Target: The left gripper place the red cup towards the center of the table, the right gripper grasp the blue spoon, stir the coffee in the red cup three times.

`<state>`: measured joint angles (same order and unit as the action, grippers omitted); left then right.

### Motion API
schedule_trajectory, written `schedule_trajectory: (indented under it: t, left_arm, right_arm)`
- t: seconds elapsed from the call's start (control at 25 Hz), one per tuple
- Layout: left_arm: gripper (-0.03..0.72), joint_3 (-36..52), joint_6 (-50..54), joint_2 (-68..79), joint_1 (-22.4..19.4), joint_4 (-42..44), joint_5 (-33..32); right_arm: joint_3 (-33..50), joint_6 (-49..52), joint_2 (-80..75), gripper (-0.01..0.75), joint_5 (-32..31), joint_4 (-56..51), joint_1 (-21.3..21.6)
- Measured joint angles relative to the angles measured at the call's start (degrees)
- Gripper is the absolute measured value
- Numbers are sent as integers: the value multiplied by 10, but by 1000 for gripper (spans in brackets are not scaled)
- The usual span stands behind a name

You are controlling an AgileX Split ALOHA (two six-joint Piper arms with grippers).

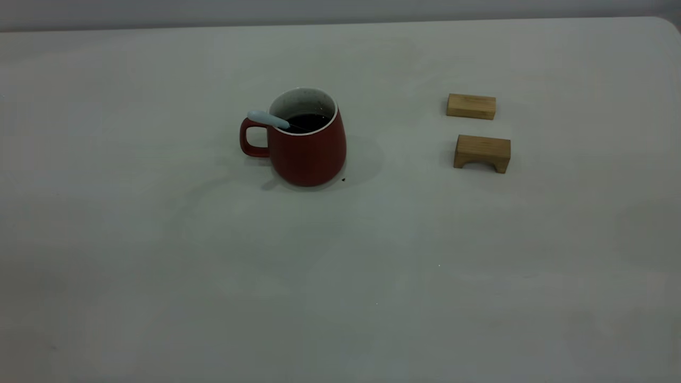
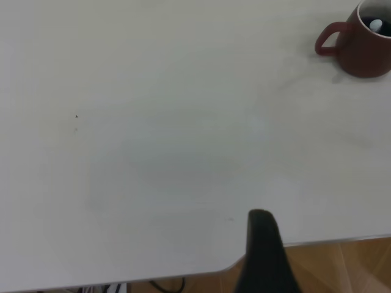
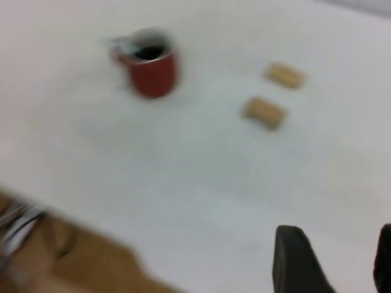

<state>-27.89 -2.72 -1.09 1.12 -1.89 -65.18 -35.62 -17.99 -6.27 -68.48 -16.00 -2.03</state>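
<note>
A large off-white tabletop [image 1: 159,255] fills nearly the whole exterior view, its far right corner rounded. Behind the far edge runs a narrow strip of plain grey wall [image 1: 319,10]. The light is soft and even, throwing faint shadows on the surface. Past the near table edge, the wrist views show a tan wooden floor [image 2: 342,262].

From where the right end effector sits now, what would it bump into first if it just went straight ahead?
Probably the bare table. The right end effector, fingers apart, points over open tabletop; the nearer wooden block lies farther along that line, the red cup well off to one side. Depth is hard to judge here.
</note>
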Motion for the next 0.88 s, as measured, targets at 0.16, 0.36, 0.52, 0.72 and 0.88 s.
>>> schedule_trajectory:
  t: [0.16,0.36,0.52,0.72,0.88]
  left_arm:
    - [585,0,0,0,0,0,0]
    - [585,0,1,0,0,0,0]
    - [585,0,1,0,0,0,0]
    - [585,0,1,0,0,0,0]
    - [585,0,1,0,0,0,0]
  right_arm:
    - [13,81,26,352,12,71,26]
    - [37,127,49,352,14,120,29]
    - [68,130,52,352,17,123,29]
    - [85,130,52,352,31,127,29]
    - [87,130,52,352,33,129,29]
